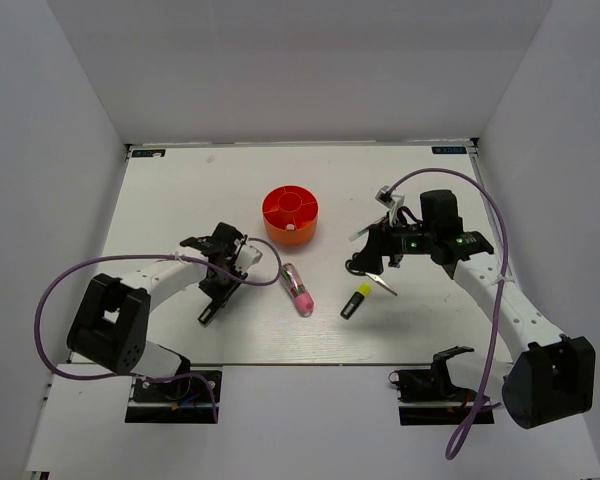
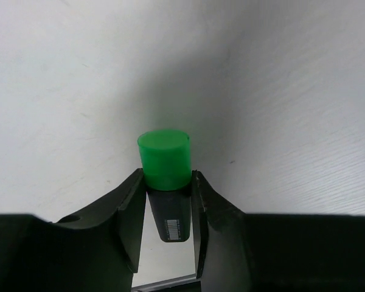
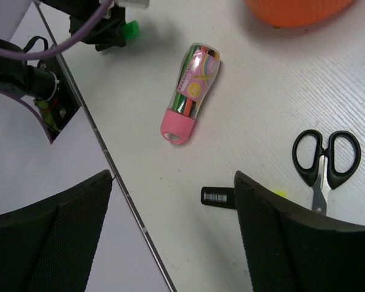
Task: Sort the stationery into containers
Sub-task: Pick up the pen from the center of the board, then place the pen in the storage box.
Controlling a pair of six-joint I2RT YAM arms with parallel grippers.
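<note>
My left gripper (image 2: 165, 182) is shut on the green marker (image 2: 164, 159); its green cap sticks out past the fingertips, close over the table. In the top view this gripper (image 1: 210, 308) is left of the chunky pink-and-green pen (image 1: 298, 290). The round orange-red organiser (image 1: 290, 215) stands at mid-table. My right gripper (image 3: 173, 182) is wide open and empty above the table. The yellow highlighter (image 1: 355, 300) lies partly under its right finger, with the black-handled scissors (image 3: 325, 161) beside it. The pink pen (image 3: 191, 91) lies ahead. I cannot make out the thin clear pen.
The table's near edge (image 3: 121, 188) runs across my right wrist view, with cables and part of the left arm beyond it. White walls close in the table on three sides.
</note>
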